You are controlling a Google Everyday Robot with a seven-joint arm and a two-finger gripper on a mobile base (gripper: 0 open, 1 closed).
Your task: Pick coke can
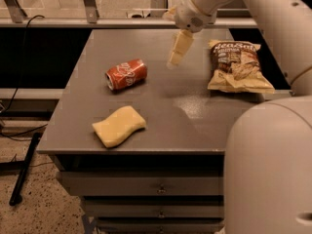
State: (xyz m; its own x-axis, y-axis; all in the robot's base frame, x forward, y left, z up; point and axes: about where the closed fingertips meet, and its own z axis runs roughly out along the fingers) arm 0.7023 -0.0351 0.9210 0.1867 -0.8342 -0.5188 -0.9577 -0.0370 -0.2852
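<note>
The coke can (126,74), red with white script, lies on its side on the grey table (151,111), left of centre, its silver end facing left. My gripper (175,57) hangs above the table to the right of the can, apart from it and holding nothing that I can see. The arm reaches in from the upper right.
A yellow sponge (119,126) lies near the table's front edge, in front of the can. A chip bag (237,67) lies at the right side of the table. The robot's white body (268,169) fills the lower right. Drawers sit under the tabletop.
</note>
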